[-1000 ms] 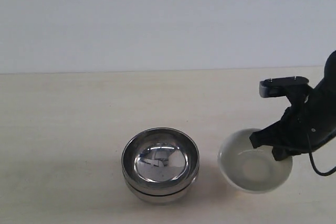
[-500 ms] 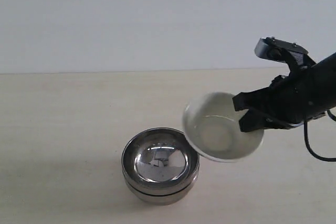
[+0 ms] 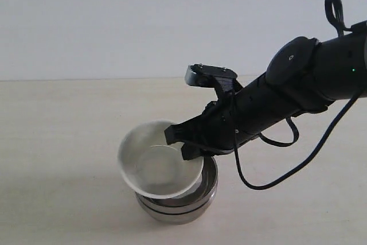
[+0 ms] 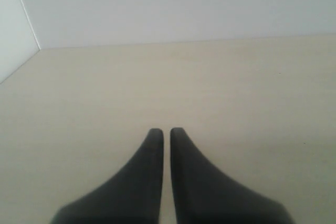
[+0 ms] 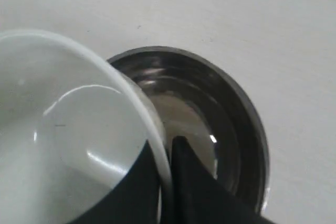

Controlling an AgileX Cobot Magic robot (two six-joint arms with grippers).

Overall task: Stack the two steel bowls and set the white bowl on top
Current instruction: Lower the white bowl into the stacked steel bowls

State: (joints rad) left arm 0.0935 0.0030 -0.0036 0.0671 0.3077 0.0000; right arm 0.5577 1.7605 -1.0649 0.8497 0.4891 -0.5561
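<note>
Desk (image 3: 63,113): pale wood, white wall (image 3: 143,15)
Steel bowls (image 3: 192,206): stacked near the front edge
White bowl (image 3: 152,167): tilted over the stack
My right gripper (image 3: 182,144): clamped on its rim
My left gripper (image 4: 166,135): closed, empty

The two steel bowls (image 3: 179,206) are nested one inside the other on the table (image 3: 63,130), at the front centre of the exterior view. The white bowl (image 3: 156,167) is held tilted above them, offset to the left. Its right rim is clamped by the right gripper (image 3: 184,145), extended in from the right, with one finger inside and one outside.
</note>
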